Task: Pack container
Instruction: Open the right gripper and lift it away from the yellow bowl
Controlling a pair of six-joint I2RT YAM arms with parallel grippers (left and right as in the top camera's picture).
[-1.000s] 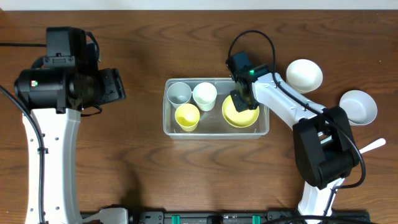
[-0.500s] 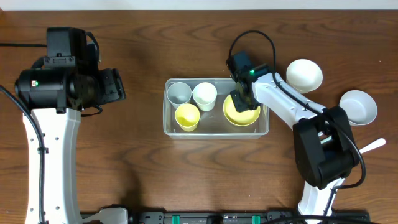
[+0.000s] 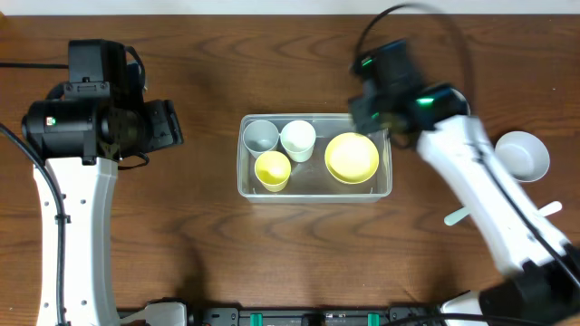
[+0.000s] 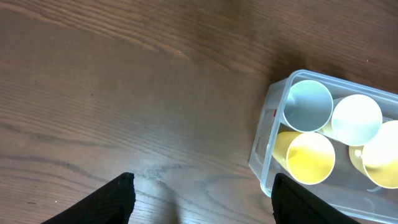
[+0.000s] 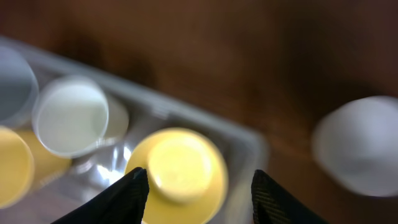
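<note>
Now my right fingers (image 5: 127, 193) have lifted off the round yellow bowl (image 3: 352, 157) and hang apart and empty above it. The bowl sits in the clear rectangular plastic container (image 3: 313, 196) mid-table (image 3: 272, 263), beside three small cups (image 3: 272, 169). My left fingers (image 4: 118, 199) are apart, well to its left.

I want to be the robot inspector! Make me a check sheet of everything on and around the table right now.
Surface: brown wooden table, no spills seen.
Job's things: clear container mid-table, holding a pale-blue cup, white cup, yellow cup and yellow bowl.
Clutter: pale-blue bowl and blurry white bowl outside the container; white utensil partly under the right arm.
Grippers: left gripper open, empty, over bare wood; right gripper open, empty, above the yellow bowl.
Cables: black cable by the left arm; a blurred black loop over the right arm.
Surroundings: pale strip along the far edge; dark rail along the near edge.
</note>
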